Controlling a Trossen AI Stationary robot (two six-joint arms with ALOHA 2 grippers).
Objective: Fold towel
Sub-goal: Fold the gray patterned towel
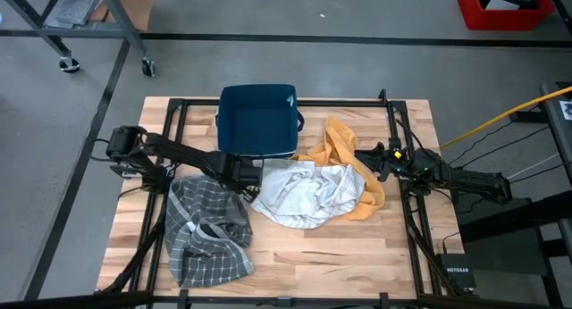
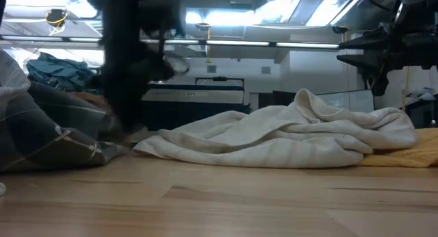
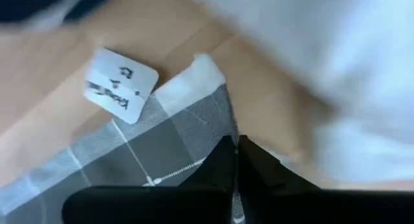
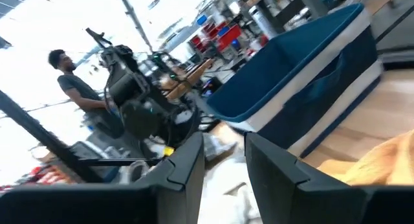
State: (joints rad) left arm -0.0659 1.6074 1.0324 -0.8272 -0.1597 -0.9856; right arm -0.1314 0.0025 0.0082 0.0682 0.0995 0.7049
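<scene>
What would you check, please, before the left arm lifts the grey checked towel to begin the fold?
1. Left gripper shut on the grey checked towel: ok, fingers closed over its edge near a corner.
2. Grip is on that towel alone: ok, the white towel lies beside it, outside the fingers.
3. Towel lies flat for folding: not ok, it is crumpled.
4. Right gripper out of the way: ok, it hangs above the table by the yellow cloth, holding nothing.
5. Blue bin clear of the lift path: cannot tell.
</scene>
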